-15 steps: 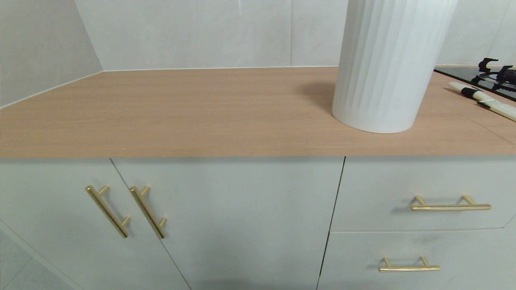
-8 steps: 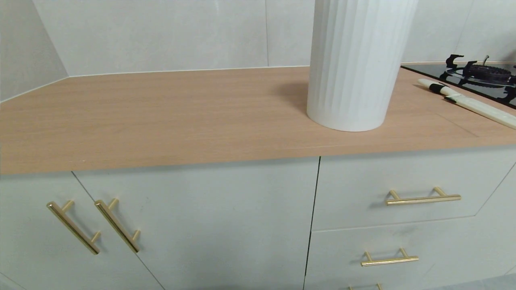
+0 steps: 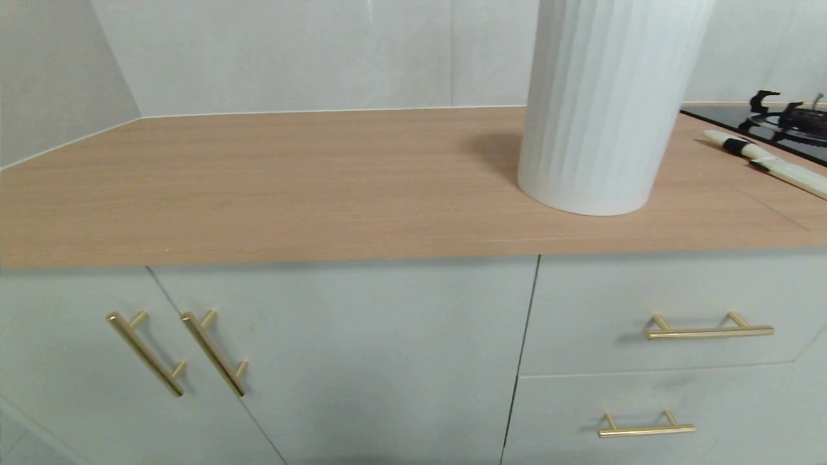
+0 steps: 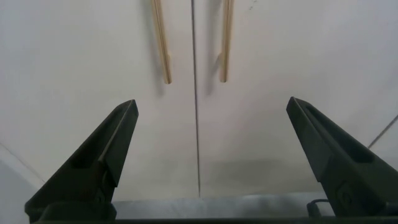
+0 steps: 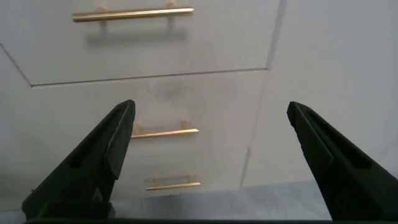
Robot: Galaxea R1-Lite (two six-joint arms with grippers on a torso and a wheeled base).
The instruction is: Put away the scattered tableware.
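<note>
Two end effectors (image 4: 211,101) (image 5: 210,104) splayed, facing cabinet (image 3: 387,349).

Straight ahead of the left gripper (image 4: 210,104), two pale grey flat cabinet doors (image 4: 93,62) are seen, parted by a thin seam. A slim gold metal bar handle (image 4: 161,43) is fixed on one door just beside the seam, and a matching gold handle (image 4: 227,40) on the other. Facing the right gripper (image 5: 210,106), pale grey drawer fronts (image 5: 155,50) are stacked, with three short gold bar handles (image 5: 132,14) set one below another. Above these fronts, higher than both grippers, a light brown wood-grain countertop (image 3: 291,181) is laid against a pale grey tiled wall (image 3: 291,51). A black glass gas hob (image 3: 730,123) is set into the countertop on the right gripper's side.
</note>
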